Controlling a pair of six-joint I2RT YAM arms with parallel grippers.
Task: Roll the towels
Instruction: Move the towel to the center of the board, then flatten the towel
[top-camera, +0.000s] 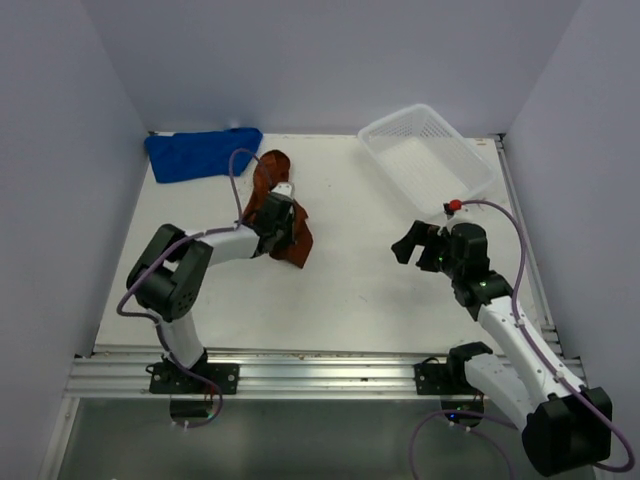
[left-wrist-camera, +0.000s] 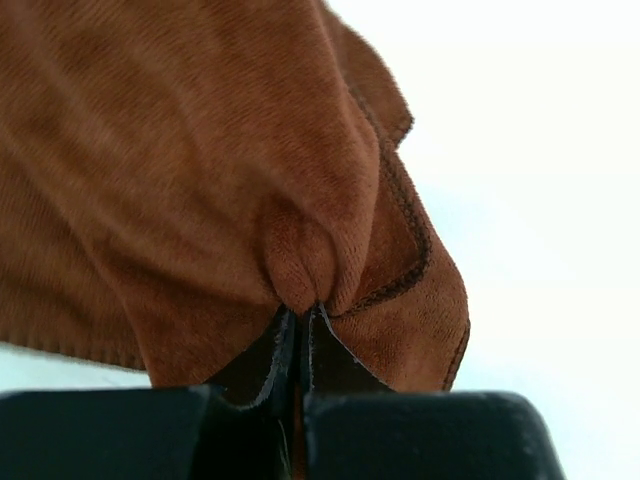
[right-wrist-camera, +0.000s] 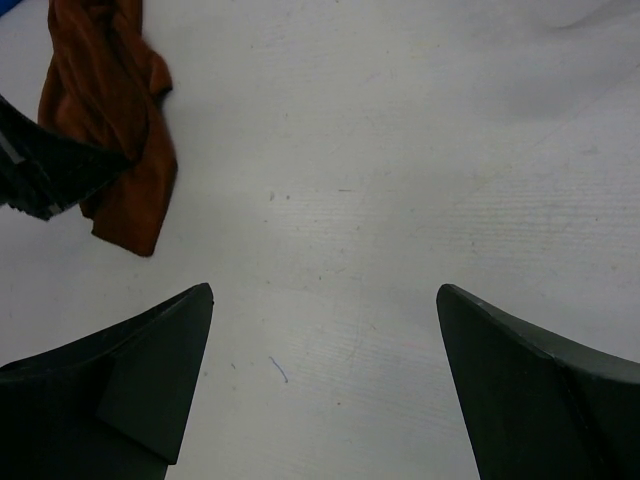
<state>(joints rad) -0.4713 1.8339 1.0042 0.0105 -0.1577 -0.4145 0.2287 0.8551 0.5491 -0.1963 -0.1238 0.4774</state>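
Observation:
The rust-brown towel (top-camera: 296, 238) lies crumpled at the left-middle of the table, pinched by my left gripper (top-camera: 281, 212). In the left wrist view the shut gripper (left-wrist-camera: 300, 312) holds a fold of the brown towel (left-wrist-camera: 200, 150), which fills most of that view. The brown towel also shows in the right wrist view (right-wrist-camera: 125, 190) at the upper left. The blue towel (top-camera: 200, 152) lies bunched at the far left corner. My right gripper (top-camera: 412, 243) is open and empty over bare table to the right; its fingers spread wide in the right wrist view (right-wrist-camera: 325, 295).
A white mesh basket (top-camera: 428, 155) stands at the far right, just behind my right arm. White walls enclose the table on three sides. An aluminium rail (top-camera: 320, 375) runs along the near edge.

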